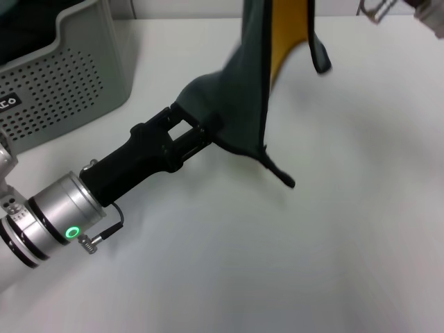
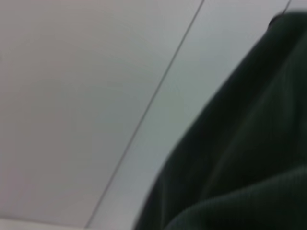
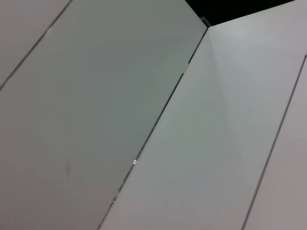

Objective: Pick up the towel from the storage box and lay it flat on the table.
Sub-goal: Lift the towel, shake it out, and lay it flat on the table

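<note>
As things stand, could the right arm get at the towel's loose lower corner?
Probably yes. The corner of the towel hangs free above the bare table, with nothing beside it. The left gripper is letting go of a different part, on the side away from the right arm, whose gripper sits high at the frame's top.

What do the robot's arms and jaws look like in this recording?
The left arm has a silver metal wrist cuff with a glowing green ring light and a small plug on a thin black cable. The left gripper is matte black, with a blocky body and slim jaws. Only a metallic fragment of the right arm shows at the head view's top edge.
</note>
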`<move>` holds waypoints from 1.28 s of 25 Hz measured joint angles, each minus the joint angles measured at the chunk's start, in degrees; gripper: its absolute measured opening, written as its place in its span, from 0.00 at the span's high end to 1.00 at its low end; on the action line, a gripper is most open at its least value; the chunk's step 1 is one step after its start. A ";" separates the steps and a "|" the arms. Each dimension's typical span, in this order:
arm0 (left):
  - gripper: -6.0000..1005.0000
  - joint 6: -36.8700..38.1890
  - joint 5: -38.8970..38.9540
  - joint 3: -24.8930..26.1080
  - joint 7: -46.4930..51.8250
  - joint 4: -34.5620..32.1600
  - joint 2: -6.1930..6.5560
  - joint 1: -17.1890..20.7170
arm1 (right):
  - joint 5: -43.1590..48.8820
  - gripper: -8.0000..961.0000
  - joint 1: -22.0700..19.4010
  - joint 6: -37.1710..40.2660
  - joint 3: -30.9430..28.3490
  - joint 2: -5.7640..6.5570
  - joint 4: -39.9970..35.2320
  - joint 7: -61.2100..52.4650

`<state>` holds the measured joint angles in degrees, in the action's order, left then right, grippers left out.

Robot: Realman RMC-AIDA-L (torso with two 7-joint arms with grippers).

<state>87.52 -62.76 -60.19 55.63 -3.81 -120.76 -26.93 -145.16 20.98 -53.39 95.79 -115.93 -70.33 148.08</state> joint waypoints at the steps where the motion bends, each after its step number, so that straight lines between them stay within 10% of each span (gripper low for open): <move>1: 0.42 -0.67 0.17 0.03 -0.41 0.27 0.00 -0.01 | 0.16 0.97 0.04 1.47 0.04 -0.01 -1.09 0.02; 22: 0.28 -1.12 -0.13 -0.51 -1.72 0.62 0.01 1.06 | 5.86 0.97 3.58 27.70 1.89 -0.27 -13.03 1.58; 32: 0.28 6.75 -0.77 -6.40 2.74 2.74 0.00 -6.54 | 5.72 0.97 8.32 31.96 4.68 -0.29 -12.41 1.60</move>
<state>94.27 -63.54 -66.59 58.37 -1.07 -120.76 -33.48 -139.44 29.30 -21.43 100.47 -116.22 -82.74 149.68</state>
